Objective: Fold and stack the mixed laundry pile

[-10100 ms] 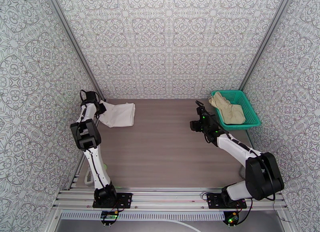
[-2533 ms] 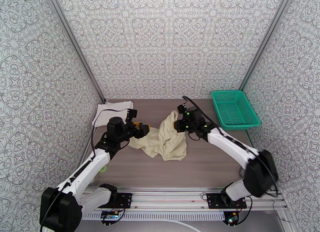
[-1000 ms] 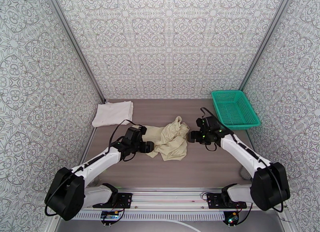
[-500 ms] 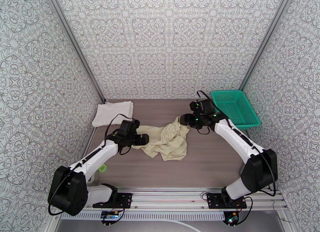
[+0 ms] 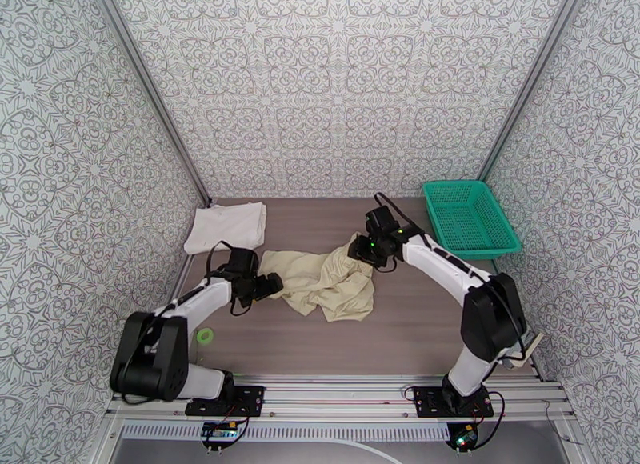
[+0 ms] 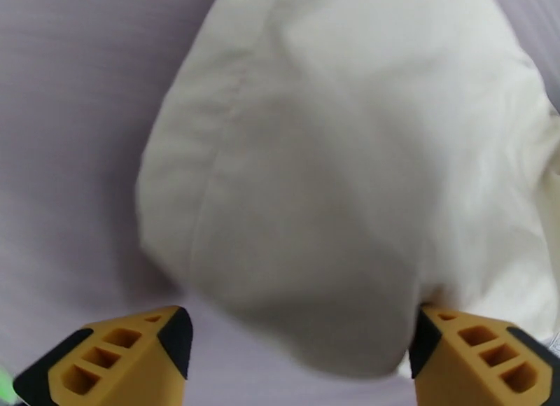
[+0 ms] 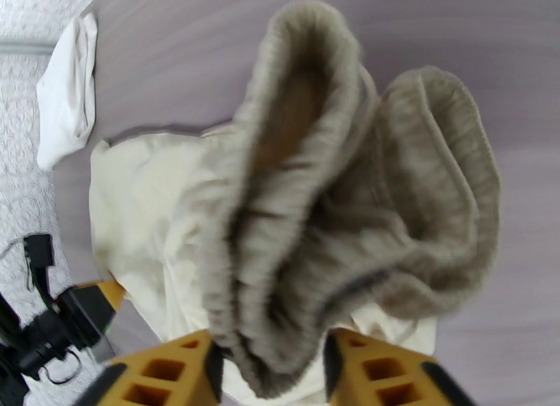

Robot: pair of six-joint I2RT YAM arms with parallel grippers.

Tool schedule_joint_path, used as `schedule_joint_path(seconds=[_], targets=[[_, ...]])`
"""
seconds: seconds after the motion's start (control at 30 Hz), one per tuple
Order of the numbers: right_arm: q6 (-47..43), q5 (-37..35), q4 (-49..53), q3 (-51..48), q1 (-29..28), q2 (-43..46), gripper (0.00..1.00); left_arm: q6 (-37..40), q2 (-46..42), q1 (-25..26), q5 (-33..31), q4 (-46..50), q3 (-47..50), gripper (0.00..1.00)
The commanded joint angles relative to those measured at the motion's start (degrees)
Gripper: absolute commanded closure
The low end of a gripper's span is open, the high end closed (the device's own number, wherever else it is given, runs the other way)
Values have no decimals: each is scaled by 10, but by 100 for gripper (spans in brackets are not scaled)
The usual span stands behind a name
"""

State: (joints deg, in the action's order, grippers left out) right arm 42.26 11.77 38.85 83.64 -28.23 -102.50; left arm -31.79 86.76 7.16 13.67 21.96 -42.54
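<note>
The beige shorts [image 5: 324, 278] lie crumpled mid-table. The white T-shirt [image 5: 226, 226] lies folded flat at the back left, also seen as a white T-shirt [image 7: 66, 92] in the right wrist view. My right gripper [image 5: 360, 250] sits at the shorts' back right, and its fingers [image 7: 164, 372] press a bunched ribbed waistband [image 7: 329, 211] between them. My left gripper [image 5: 270, 286] is low at the shorts' left edge. Its fingers [image 6: 115, 358] stand wide apart, and the rounded hem of the shorts [image 6: 336, 211] reaches into the gap between them.
A green mesh basket [image 5: 468, 218] stands at the back right with nothing in it. A small green ring [image 5: 206, 336] lies near the table's left edge. Patterned walls close in the table on three sides.
My right gripper swung back toward the basket, then came left and down onto the waistband and closed. My left gripper slid left along the shorts' edge, staying open.
</note>
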Motion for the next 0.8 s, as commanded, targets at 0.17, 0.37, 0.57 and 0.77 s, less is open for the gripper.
schedule_joint_path(seconds=[0.17,0.37,0.57,0.77], targets=[[-72,-11,-7,106,24,-28,100,-25,35,-3,41,-153,-61,96],[-110,75,-58,220,76,-24,100,4,-7,-35,28,-193,-154,100],[-145,123,-59,375,104,-34,100,49,-80,-59,11,-181,-279,100],[-182,154,-86,390,117,21,100,113,-167,-50,9,-121,-374,100]])
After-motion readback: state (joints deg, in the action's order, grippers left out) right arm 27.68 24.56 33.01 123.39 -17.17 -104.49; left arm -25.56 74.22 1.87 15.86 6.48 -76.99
